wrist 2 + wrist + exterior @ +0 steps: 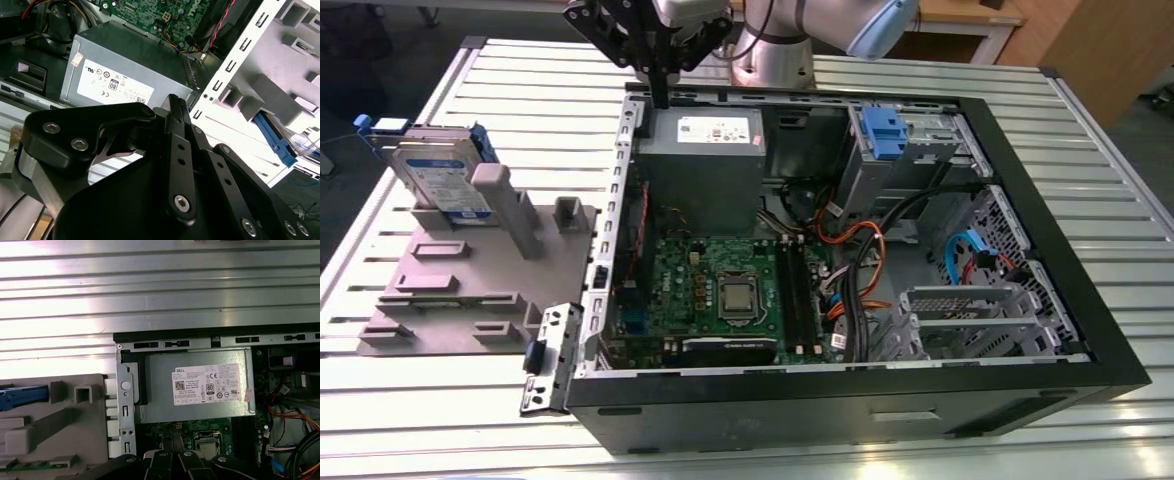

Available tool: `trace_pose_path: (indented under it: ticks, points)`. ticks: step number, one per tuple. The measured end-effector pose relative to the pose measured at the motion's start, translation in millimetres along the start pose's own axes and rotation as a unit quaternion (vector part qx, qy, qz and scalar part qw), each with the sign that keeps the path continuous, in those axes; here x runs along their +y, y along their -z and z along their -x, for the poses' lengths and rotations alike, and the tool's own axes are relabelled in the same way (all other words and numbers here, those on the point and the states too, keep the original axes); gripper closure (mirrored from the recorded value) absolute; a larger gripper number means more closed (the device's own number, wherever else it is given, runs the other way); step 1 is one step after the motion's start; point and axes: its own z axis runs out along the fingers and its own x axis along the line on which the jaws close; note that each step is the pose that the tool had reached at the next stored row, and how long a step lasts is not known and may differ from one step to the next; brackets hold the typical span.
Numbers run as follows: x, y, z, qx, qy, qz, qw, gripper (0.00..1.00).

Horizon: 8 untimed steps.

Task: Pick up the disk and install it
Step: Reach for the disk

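Disk (438, 178): on edge in grey holder (447, 262), beside open computer case (854, 405). Gripper (659, 98): fingers closed, empty, above power supply (700, 165) inside case.

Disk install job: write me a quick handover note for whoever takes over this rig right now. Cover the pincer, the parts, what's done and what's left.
Pincer: shut and empty, hanging over the edge of the open computer case, beside the grey power supply.
Disk: standing on edge in the grey fixture on the exterior view's left, outside the case and apart from the pincer.
Done: nothing of the job shows as done yet.
Left: the disk is not picked up and not installed.
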Motion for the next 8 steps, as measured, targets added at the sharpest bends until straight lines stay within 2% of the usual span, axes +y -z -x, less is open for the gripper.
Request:
trace_pose_path:
  ticks: [4,8]
  points:
    - [-0.3,0.0,-3.4,0.0000,0.000,0.0000,1.00000,0.89]
    - [-0.9,-0.1,-11.9,0.0001,0.000,0.0000,1.00000,0.89]
